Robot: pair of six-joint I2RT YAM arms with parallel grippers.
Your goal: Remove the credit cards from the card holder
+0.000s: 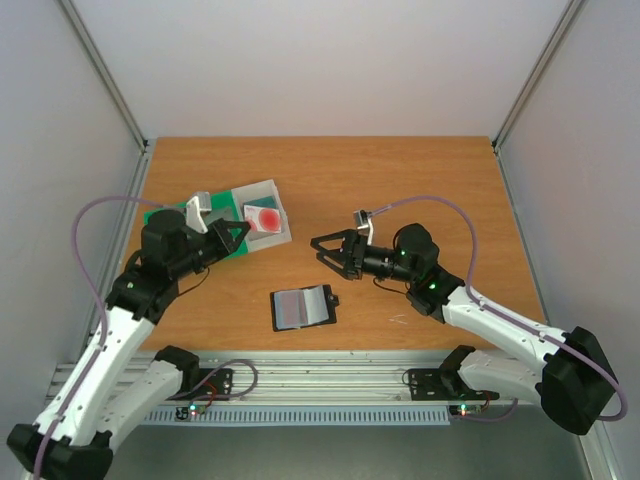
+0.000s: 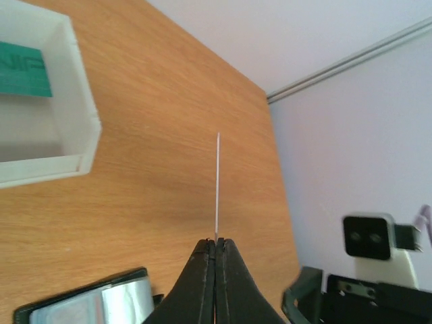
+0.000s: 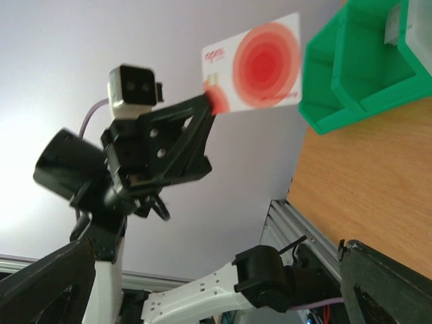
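The card holder lies open on the table near the front, pale pockets up; its corner shows in the left wrist view. My left gripper is shut on a whitish credit card with a red round blotch, held in the air by the clear-white box. The card shows edge-on in the left wrist view and face-on in the right wrist view. My right gripper is open and empty, above the table right of the card holder, pointing at the left gripper.
A green compartment tray stands at the back left beside the white box; it also shows in the right wrist view. The table's front edge has an aluminium rail.
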